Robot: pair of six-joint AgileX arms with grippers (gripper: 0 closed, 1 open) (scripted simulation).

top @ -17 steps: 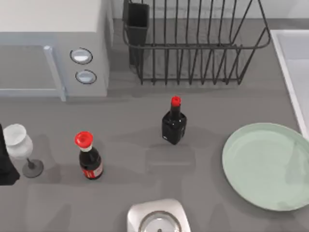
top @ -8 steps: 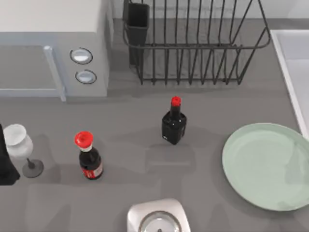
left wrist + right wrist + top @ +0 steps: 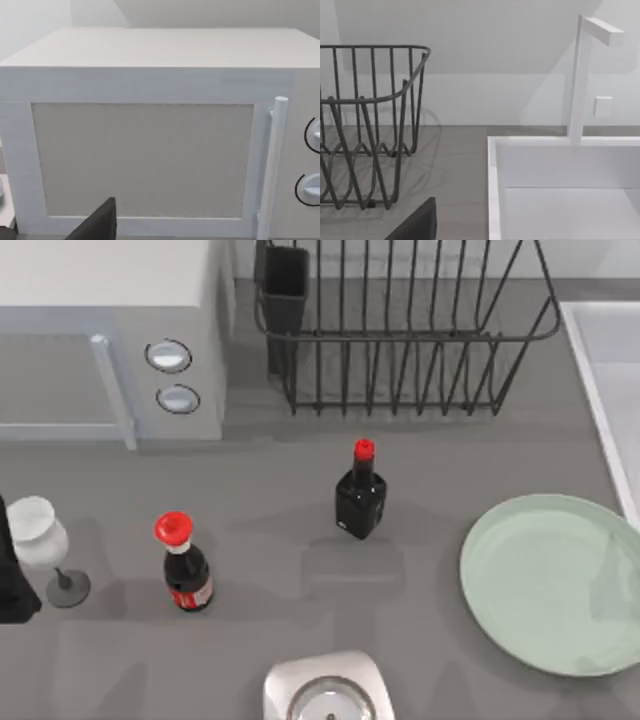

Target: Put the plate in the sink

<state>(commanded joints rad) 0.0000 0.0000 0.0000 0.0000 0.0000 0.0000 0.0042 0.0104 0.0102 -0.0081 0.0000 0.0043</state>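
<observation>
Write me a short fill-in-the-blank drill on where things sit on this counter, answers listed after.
1. The plate lies on the counter beside the ____, not in it.
2. The wire dish rack stands to the ____ of the microwave in the top view.
3. Both bottles, and, wear ____ caps.

Missing words: sink; right; red.

The plate (image 3: 553, 583) at four o'clock is pale mint green on the mid-grey table (image 3: 270, 510). The sink (image 3: 560, 190) is white, the dish rack (image 3: 400, 330) black wire (both bottles (image 3: 360, 495) are dark, with red caps), the microwave (image 3: 150, 130) pale grey.
</observation>
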